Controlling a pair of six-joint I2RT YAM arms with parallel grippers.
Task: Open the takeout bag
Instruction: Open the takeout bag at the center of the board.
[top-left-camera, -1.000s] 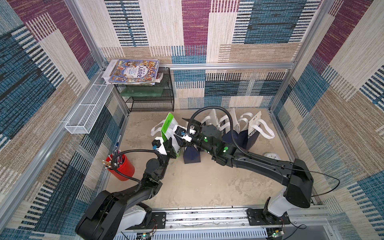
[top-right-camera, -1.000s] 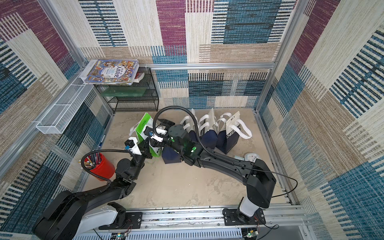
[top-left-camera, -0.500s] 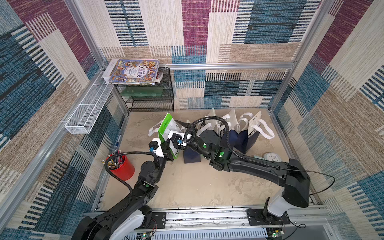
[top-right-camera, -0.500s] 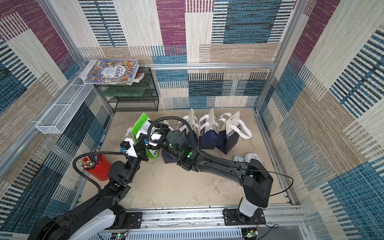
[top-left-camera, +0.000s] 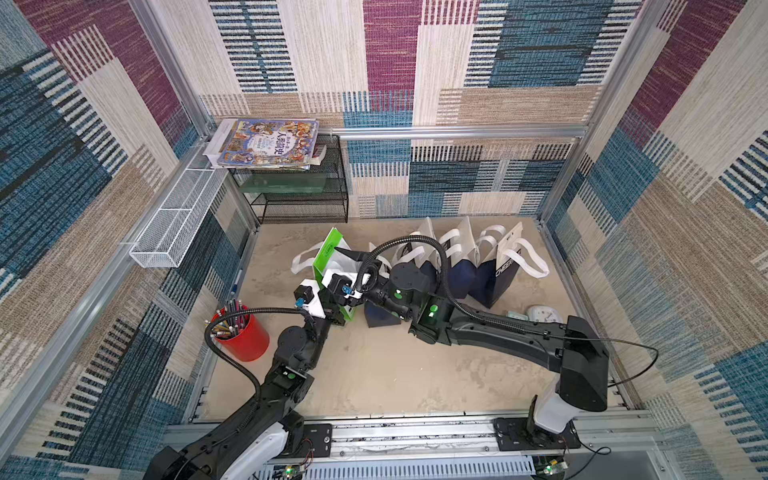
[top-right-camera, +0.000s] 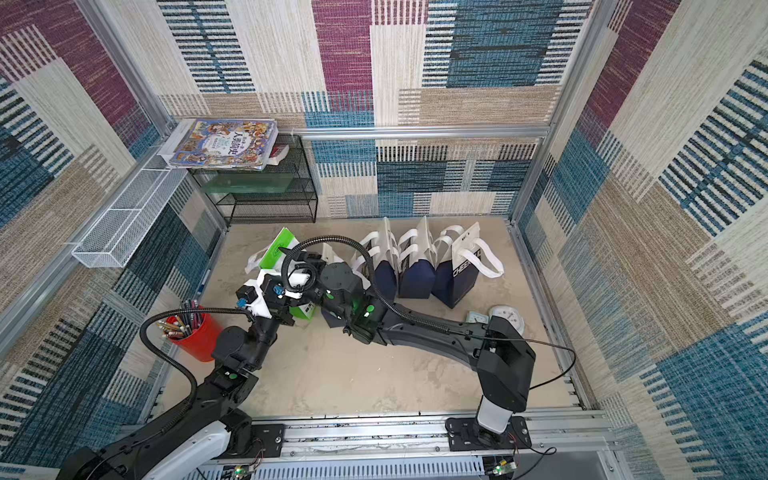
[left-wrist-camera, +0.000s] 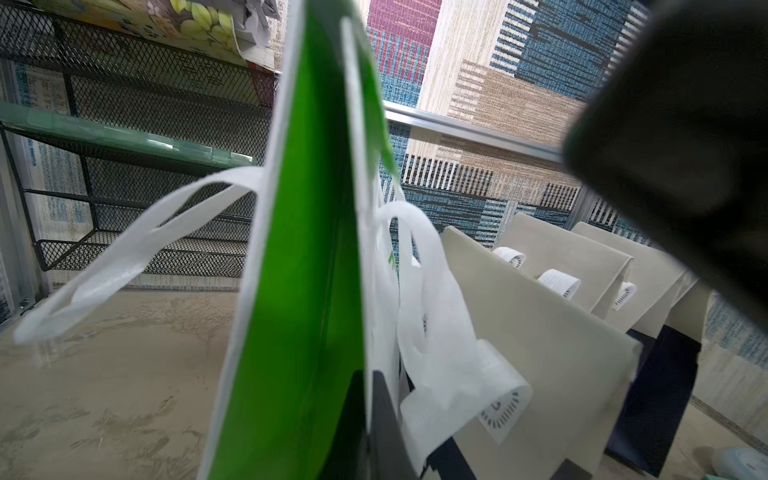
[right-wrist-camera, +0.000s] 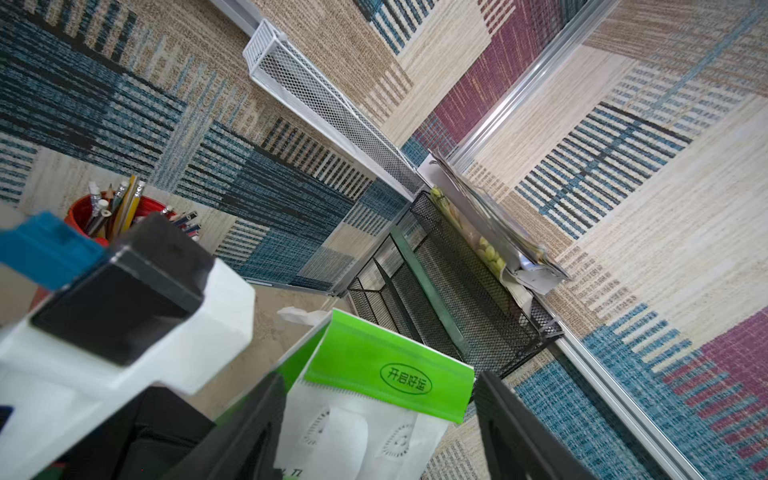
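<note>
The green-and-white non-woven takeout bag (top-left-camera: 330, 257) stands upright just beside the row of navy-and-white bags (top-left-camera: 461, 274). It looks light and floppy, so its folded green top flap (right-wrist-camera: 386, 370) seems the handhold. My left claw (left-wrist-camera: 368, 419) pinches its side edge. My right claw (right-wrist-camera: 380, 415) gapes wide around that flap.

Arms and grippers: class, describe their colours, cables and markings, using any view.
The left arm and right arm are black jointed links with white base sections. Each carries a ribbed black cable looping outside and small green lights on joints. The left gripper and right gripper have white housings, blue connectors and black fingers.
</note>
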